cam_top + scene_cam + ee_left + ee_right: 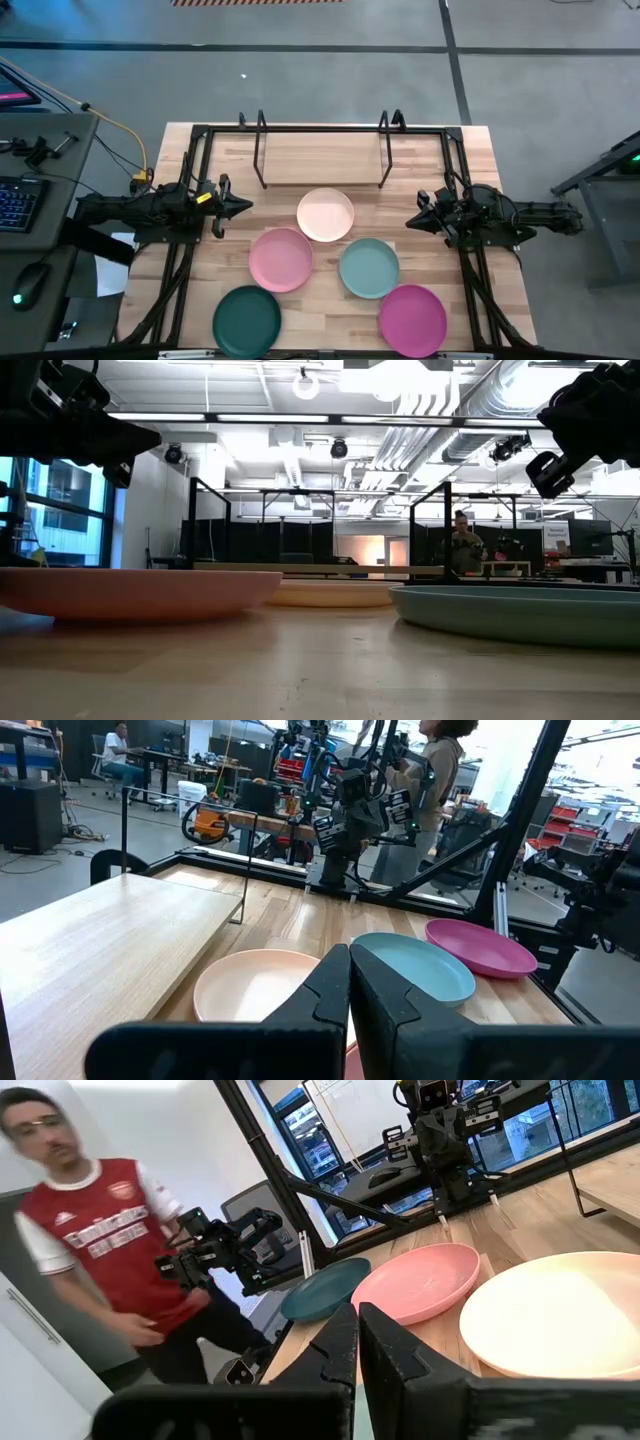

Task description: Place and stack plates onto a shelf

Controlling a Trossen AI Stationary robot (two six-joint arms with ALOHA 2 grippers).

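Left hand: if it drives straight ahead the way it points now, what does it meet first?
Probably the right gripper, across the table from the shut left hand; the cream plate just ahead is lower, so it would pass over that.

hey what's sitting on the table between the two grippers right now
In the high view, the cream plate lies between the left gripper and the right gripper. Bare wooden table shows on each side of it. Both sets of jaws are shut.

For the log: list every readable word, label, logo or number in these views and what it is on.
Chest print on the red shirt of the person in the right wrist view: blurred white lettering, "Emirates FLY BETTER".
Small white crest marks on the same shirt: too blurred to read.
Signs and screens in the room behind the table, low view: too small to read.
The plates and the shelf: no text.
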